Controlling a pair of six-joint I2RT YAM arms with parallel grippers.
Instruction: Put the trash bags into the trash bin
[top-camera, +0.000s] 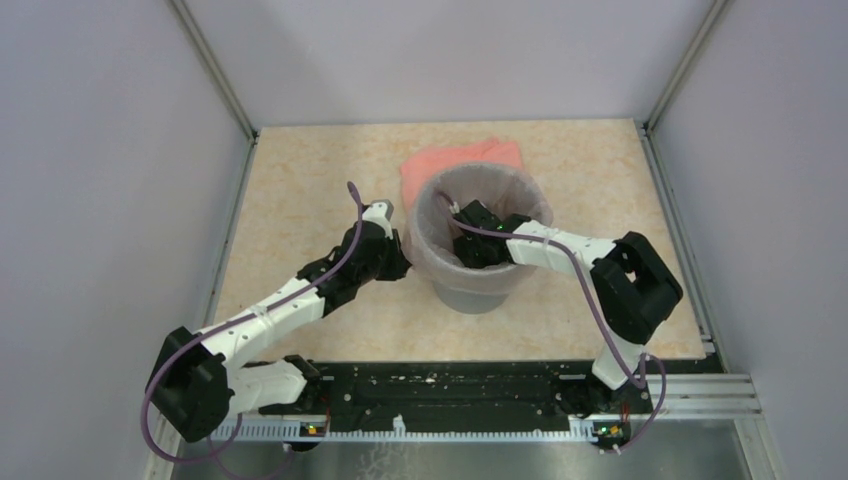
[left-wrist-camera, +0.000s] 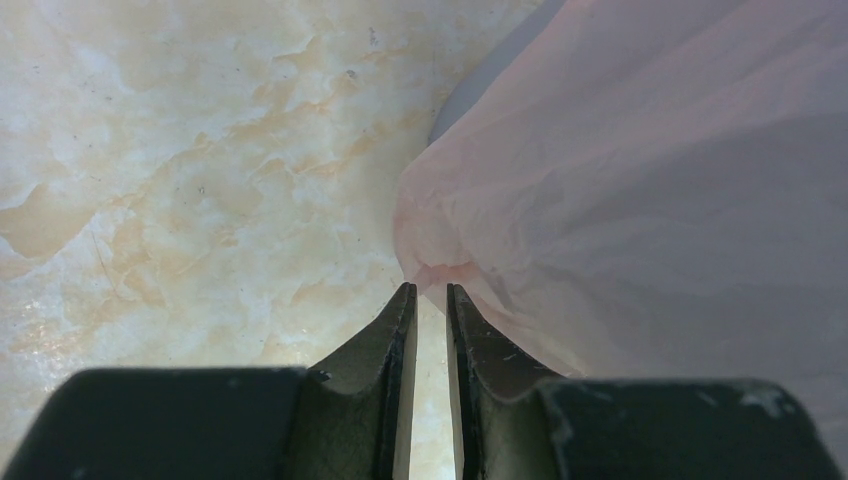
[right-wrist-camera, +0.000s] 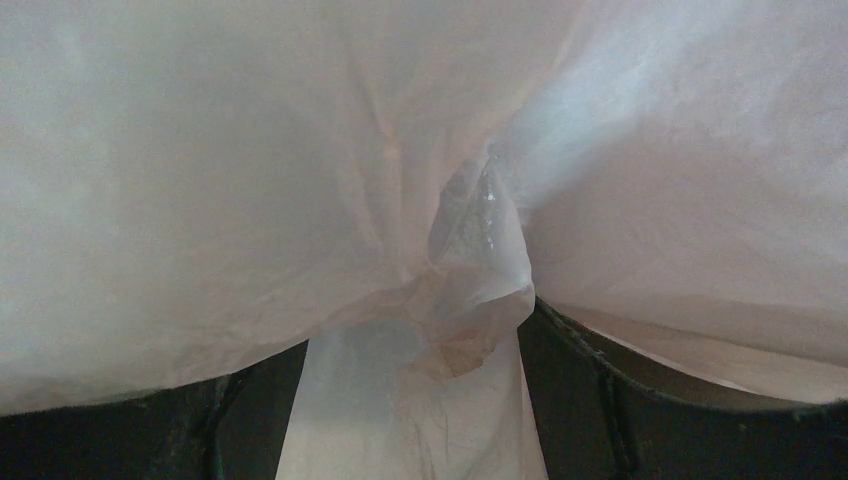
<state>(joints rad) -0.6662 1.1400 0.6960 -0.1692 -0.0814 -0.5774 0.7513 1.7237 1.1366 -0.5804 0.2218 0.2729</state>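
Observation:
The grey trash bin (top-camera: 478, 298) stands mid-table. The see-through pale pink trash bag (top-camera: 524, 203) lines it and hangs over its rim. My left gripper (top-camera: 405, 262) is low outside the bin's left wall. In the left wrist view its jaws (left-wrist-camera: 431, 292) stand a narrow slit apart with table showing between them, and a fold of the bag (left-wrist-camera: 650, 200) touches their tips. My right gripper (top-camera: 470, 243) reaches down inside the bin. It (right-wrist-camera: 420, 335) is wide open. Bag film (right-wrist-camera: 300, 180) is draped over its dark fingers (right-wrist-camera: 610, 385) and bunched between them.
An opaque salmon-pink folded sheet (top-camera: 455, 158) lies flat behind the bin. Grey walls close the table on the left, back and right. The arms' black base rail (top-camera: 450, 395) runs along the near edge. Marbled tabletop (left-wrist-camera: 200, 180) lies left of the bin.

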